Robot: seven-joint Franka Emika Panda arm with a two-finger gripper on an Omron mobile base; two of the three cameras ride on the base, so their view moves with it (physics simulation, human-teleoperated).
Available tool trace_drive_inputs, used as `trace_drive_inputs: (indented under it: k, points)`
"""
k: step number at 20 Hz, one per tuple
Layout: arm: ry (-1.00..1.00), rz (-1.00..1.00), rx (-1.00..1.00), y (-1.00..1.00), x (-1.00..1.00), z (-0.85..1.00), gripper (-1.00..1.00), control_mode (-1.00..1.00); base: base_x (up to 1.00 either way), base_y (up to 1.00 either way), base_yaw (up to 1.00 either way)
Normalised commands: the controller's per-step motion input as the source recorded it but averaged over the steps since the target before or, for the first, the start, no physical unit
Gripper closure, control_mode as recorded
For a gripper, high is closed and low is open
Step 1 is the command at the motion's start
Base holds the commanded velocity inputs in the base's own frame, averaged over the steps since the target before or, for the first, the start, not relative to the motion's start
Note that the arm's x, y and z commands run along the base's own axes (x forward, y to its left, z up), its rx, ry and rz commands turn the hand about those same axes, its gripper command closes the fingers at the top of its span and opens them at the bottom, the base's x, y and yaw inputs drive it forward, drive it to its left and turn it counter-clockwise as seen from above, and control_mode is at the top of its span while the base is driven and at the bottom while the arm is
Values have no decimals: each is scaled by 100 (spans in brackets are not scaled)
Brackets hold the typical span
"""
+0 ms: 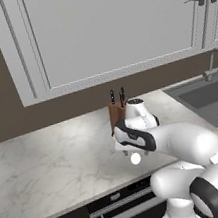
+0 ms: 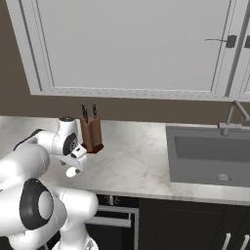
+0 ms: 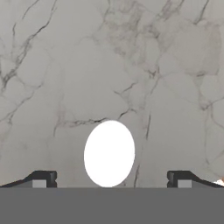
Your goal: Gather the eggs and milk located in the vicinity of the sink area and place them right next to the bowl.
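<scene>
Egg under an open end effector, nothing yet gathered.

Nearest, by the front edge of the table, the egg lies loose between the spread tips of the end effector, which hold nothing; its long axis runs along the hand view's vertical, narrower end away from the tips. Farther back stands a knife block. Toward the table's right end lies the sink area. I judge the task barely begun.
</scene>
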Motion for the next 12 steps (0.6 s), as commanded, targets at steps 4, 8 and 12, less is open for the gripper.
trace_drive_inputs:
  k: [4,8,12]
  points:
    - [0,0,0,1,0,-25,-100,-100,0,0,0]
    - [0,0,0,2,0,-19,-100,-100,0,0,0]
    - [0,0,0,0,0,-18,-100,-100,0,0,0]
